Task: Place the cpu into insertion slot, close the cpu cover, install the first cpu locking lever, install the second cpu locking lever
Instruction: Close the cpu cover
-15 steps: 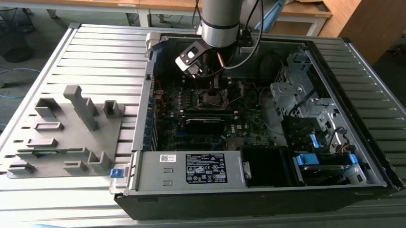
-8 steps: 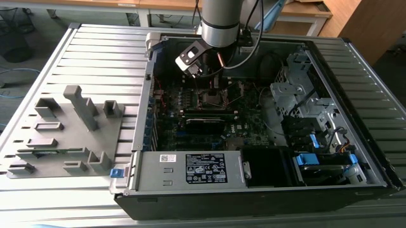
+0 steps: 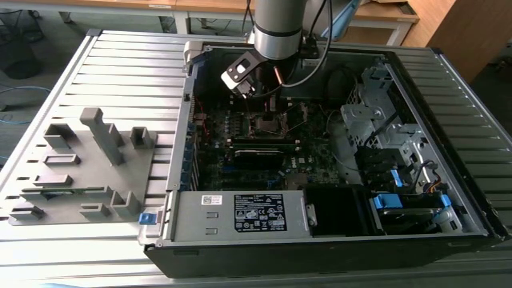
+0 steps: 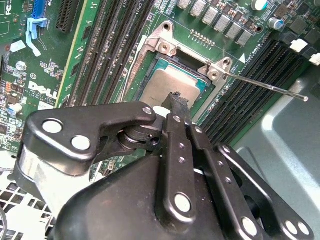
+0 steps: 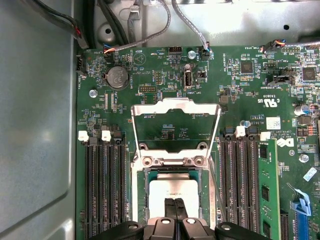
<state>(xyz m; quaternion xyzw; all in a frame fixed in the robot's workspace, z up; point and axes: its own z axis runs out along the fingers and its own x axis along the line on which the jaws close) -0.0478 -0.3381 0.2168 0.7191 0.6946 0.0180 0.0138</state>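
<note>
One step of four looks done: the cpu [image 5: 175, 192] lies flat in the insertion slot [image 5: 146, 196]. The cpu cover [image 5: 175, 105] stands raised at the slot's edge, and a locking lever [image 4: 265, 86] juts free (so closing and latching remain, I judge). The gripper [image 5: 175, 202] hangs over the cpu, fingers [image 4: 179, 107] pressed together with nothing between them. The computer case [image 3: 320, 258] lies open on a slatted metal surface [image 3: 120, 66], a grey parts tray [image 3: 80, 174] beside it, wooden desks [image 3: 384, 12] beyond.
</note>
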